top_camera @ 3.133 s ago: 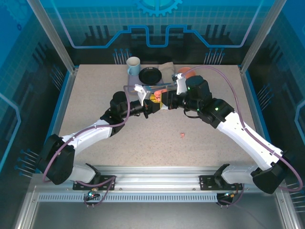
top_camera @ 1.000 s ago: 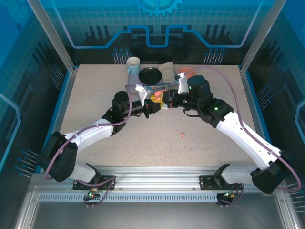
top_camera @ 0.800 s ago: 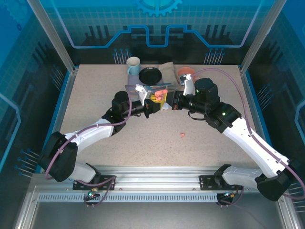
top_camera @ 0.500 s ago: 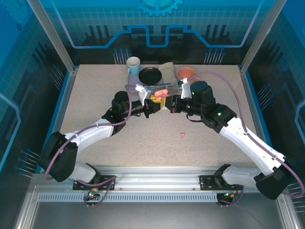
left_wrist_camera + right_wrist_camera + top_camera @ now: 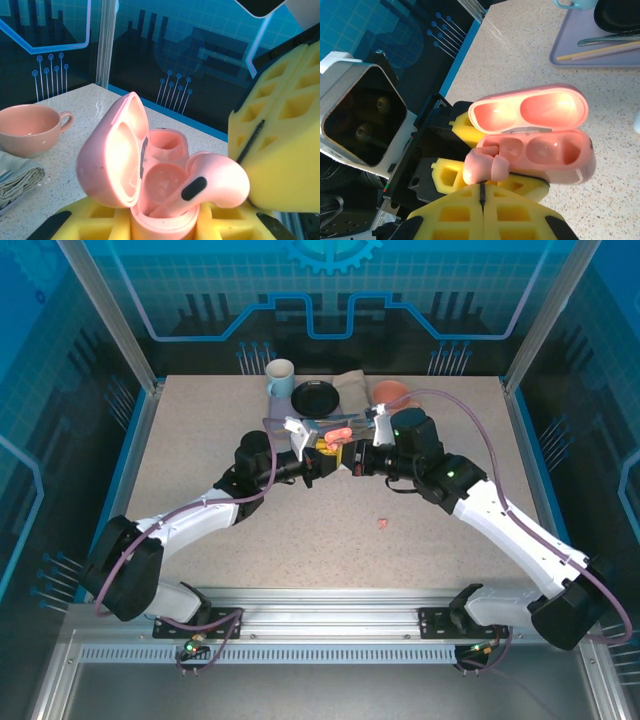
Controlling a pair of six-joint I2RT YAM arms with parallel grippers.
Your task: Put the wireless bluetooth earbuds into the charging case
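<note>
My left gripper (image 5: 322, 456) (image 5: 162, 224) is shut on the salmon-pink charging case (image 5: 159, 200) (image 5: 555, 152), held upright with its lid (image 5: 112, 150) (image 5: 530, 110) swung open. My right gripper (image 5: 349, 459) (image 5: 483, 189) is shut and empty, its tips against a salmon-pink earbud (image 5: 212, 179) (image 5: 485, 167). The earbud's stem slants into the case's near well and its head rests above the rim. The far well (image 5: 167, 142) holds nothing. A second pink earbud (image 5: 381, 523) lies on the table to the front right. The white earbuds are out of view.
At the back of the table stand a light blue mug (image 5: 280, 375), a black plate (image 5: 316, 397), a folded cloth (image 5: 352, 388) and a salmon cup (image 5: 392, 392) (image 5: 30, 135). A lavender tray (image 5: 580, 57) holds chopsticks. The table (image 5: 300, 540) stretches open towards the arm bases.
My right gripper drew back to the right, then came back left to the earbud in the case. The left arm and the case stayed put.
</note>
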